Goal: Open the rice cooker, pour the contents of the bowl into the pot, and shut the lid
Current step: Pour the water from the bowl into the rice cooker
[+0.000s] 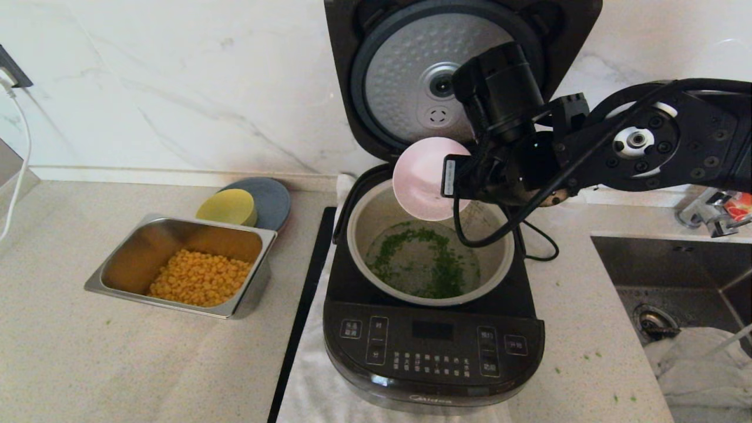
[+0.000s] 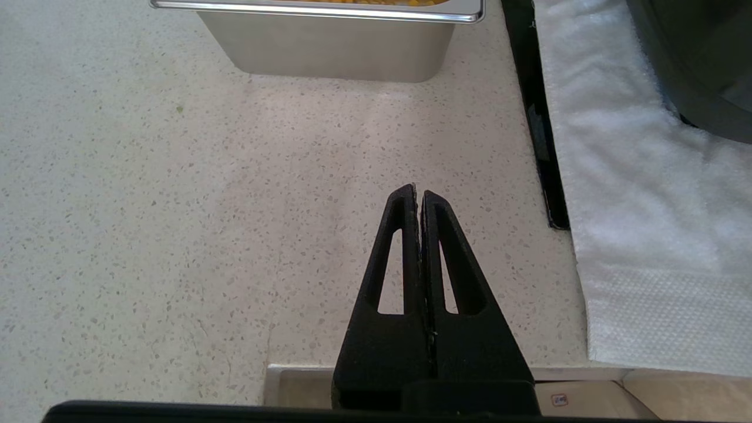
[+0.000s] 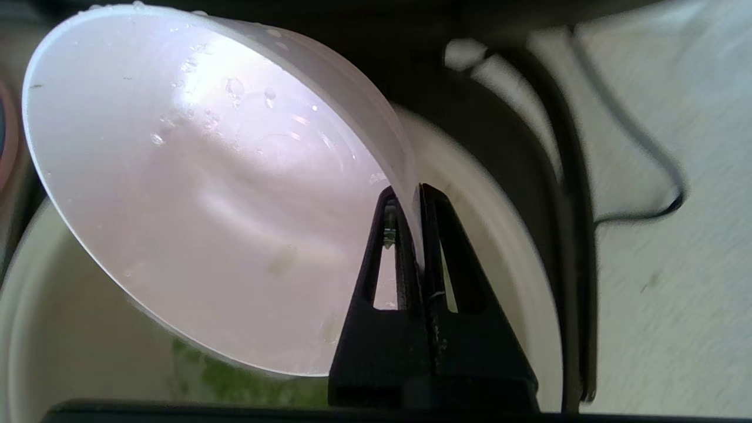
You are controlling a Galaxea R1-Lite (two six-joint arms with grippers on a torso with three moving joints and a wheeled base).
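One rice cooker (image 1: 433, 346) faces you on the surface (image 1: 88, 364), its lid (image 1: 411, 76) upright and herb bits (image 1: 437, 264) lying in its pot (image 1: 358, 235). Your right end effector (image 3: 411, 197), reaching in from the right, pinches the rim of the tipped bowl (image 1: 420, 176), pink inside facing you. Your left end effector (image 2: 419, 192) hangs closed above the surface.

My right arm (image 1: 664, 141), right of frame in the head view, is matte black with a silver round joint cap ringed by screws, black cables looping below. Both grippers, left gripper (image 2: 419, 194) and right gripper (image 3: 411, 197), are black tapered fingers with long triangular cut-outs.
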